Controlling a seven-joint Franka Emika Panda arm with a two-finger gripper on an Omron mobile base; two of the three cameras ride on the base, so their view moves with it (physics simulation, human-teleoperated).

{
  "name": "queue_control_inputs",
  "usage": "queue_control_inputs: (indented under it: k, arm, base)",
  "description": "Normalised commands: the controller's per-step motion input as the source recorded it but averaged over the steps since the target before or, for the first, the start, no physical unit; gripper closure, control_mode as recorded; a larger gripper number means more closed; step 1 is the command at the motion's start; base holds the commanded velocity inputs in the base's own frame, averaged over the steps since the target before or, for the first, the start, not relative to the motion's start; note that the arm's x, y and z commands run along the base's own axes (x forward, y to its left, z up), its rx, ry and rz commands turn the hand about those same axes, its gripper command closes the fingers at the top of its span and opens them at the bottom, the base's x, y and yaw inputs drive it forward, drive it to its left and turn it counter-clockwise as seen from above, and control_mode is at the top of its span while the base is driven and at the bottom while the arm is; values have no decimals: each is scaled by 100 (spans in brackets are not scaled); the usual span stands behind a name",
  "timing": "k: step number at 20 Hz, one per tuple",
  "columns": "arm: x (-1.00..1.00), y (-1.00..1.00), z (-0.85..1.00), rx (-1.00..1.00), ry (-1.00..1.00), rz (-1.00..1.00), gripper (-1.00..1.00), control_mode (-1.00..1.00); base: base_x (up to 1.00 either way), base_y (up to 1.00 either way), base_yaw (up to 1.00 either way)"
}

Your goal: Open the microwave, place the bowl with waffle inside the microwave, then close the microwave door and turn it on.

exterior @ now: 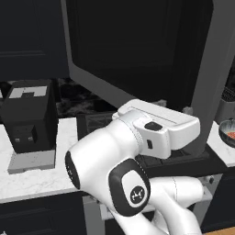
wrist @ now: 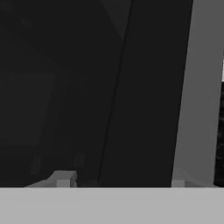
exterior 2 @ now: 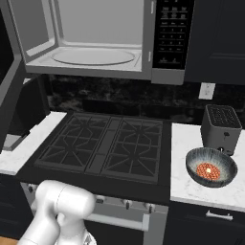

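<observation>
The microwave (exterior 2: 95, 38) hangs above the stove with its pale inside and white turntable (exterior 2: 93, 56) exposed. Its door (exterior: 137, 46) is swung wide out to the left, a dark window in a grey frame. In the hand view that door (wrist: 197, 109) stands right in front of my gripper (wrist: 120, 181). The two fingertips (wrist: 63, 179) are far apart with nothing between them, so the gripper is open. The bowl with waffle (exterior 2: 211, 167) sits on the right counter, in front of the toaster, also seen at the edge of the left base view (exterior: 228, 132).
A gas stove (exterior 2: 105, 143) lies under the microwave. A grey toaster (exterior 2: 221, 128) stands behind the bowl. A black coffee machine (exterior: 30, 117) sits on the left counter. The black keypad strip (exterior 2: 173, 33) runs down the microwave's right side.
</observation>
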Motion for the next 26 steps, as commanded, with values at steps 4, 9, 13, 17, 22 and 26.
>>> queue_control_inputs:
  k: [4,9,13,17,22,26]
  arm:
    - [0,1,-1,0,0,1,-100,-100]
    - [6,13,-1,5,3,12,-100,-100]
    - [-3,19,1,8,3,22,-100,-100]
    - [-54,13,14,2,0,0,-100,-100]
    - [-50,8,15,1,0,0,-100,-100]
    - [-36,-31,14,9,0,19,-100,-100]
  base:
    - [0,0,0]
    - [0,0,0]
    - [0,0,0]
    - [0,0,0]
    - [0,0,0]
    - [0,0,0]
